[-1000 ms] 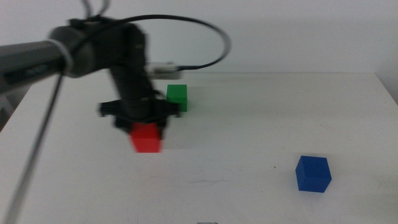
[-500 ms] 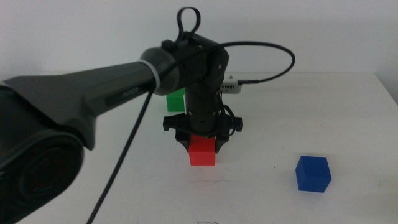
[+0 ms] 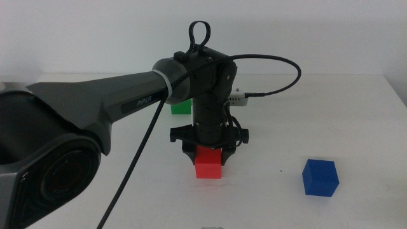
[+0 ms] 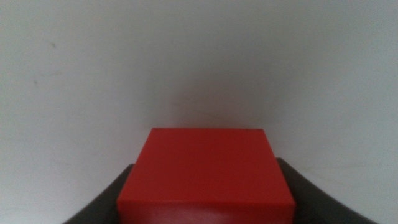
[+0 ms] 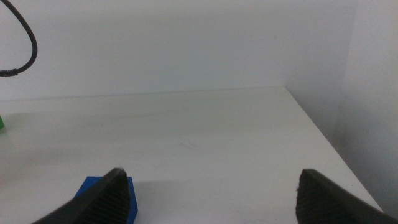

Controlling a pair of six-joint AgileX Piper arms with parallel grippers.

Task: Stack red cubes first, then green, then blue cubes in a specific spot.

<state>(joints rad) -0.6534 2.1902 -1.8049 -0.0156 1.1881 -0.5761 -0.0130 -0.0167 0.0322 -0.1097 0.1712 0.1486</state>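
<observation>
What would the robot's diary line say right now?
left gripper: shut on red cube, mid-table | right gripper: open, waiting | green cube, blue cube: unstacked

Red cube [image 3: 208, 164] sits at the middle of the white table [image 3: 356, 114], matte and bright, square to the camera, pinched between the dark jaws of the left tool [image 3: 208, 152]; whether its base touches the table can't be told. Green cube [image 3: 181, 107] rests farther back, mostly hidden behind the arm. Blue cube [image 3: 320, 177] lies alone toward the right front, well apart from the red, turned slightly.
</observation>
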